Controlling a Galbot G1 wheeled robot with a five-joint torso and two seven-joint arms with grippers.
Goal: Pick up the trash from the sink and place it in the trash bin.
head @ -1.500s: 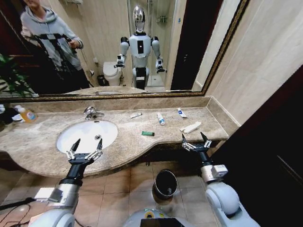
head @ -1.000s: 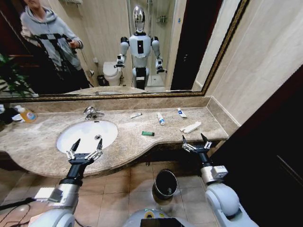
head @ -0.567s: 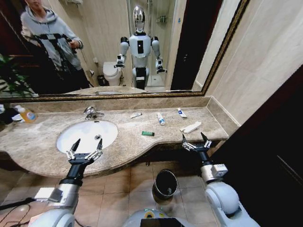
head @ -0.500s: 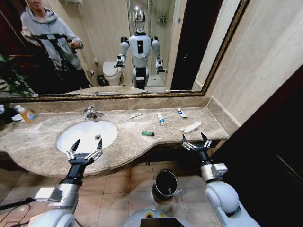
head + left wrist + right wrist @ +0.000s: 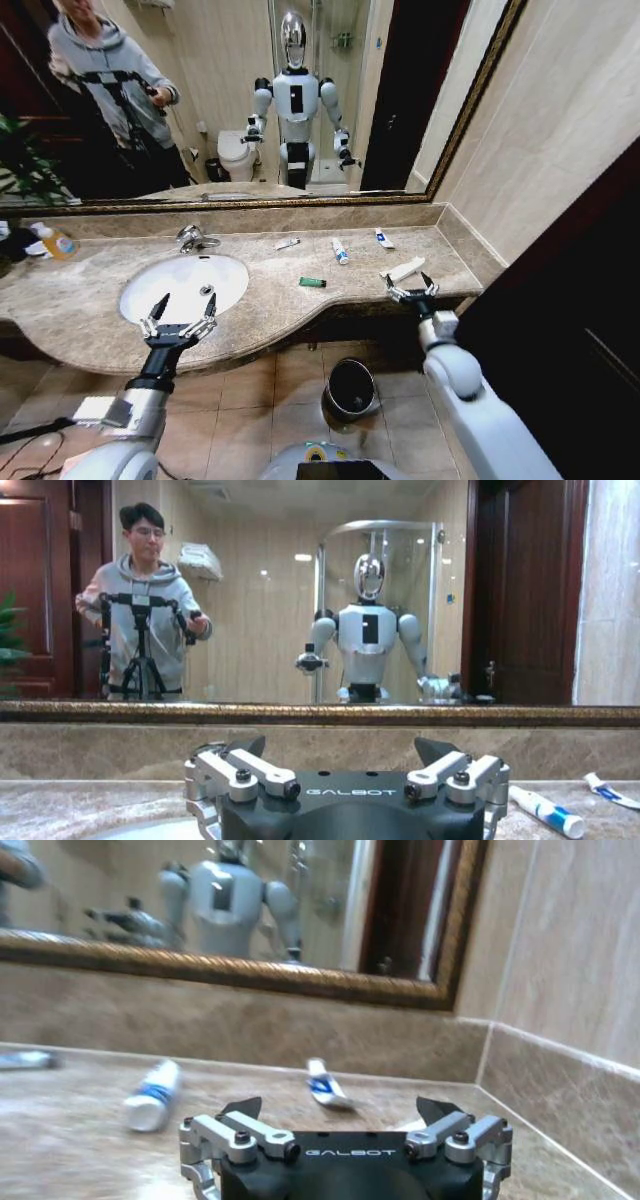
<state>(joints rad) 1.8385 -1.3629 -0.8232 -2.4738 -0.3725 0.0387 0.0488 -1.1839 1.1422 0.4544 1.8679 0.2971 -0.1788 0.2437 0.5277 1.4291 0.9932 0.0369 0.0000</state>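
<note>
- The trash lay on the marble counter [image 5: 90,330], right of the white oval sink [image 5: 185,285]: a small whitish sachet [image 5: 287,243], a white tube with blue marks [image 5: 340,250], a second tube [image 5: 384,238] near the back wall, a green packet [image 5: 312,283] towards the front edge, and a flat white bar [image 5: 403,268].
- The right gripper [image 5: 412,288] was stretched forward over the counter's front edge, just beside the bar, its two dark pointed fingers spread apart and holding nothing.
- In the right wrist view the two tubes [image 5: 152,1095] [image 5: 325,1085] lay on the polished beige-brown stone beyond the fingers.
- The left gripper [image 5: 180,318] hovered over the sink's near rim, forearm angled up from below, fingers likewise spread wide and empty.
- The round black bin [image 5: 350,388] stood on the tiled floor under the counter, between the two arms.
- A chrome faucet [image 5: 190,238] rose behind the basin.
</note>
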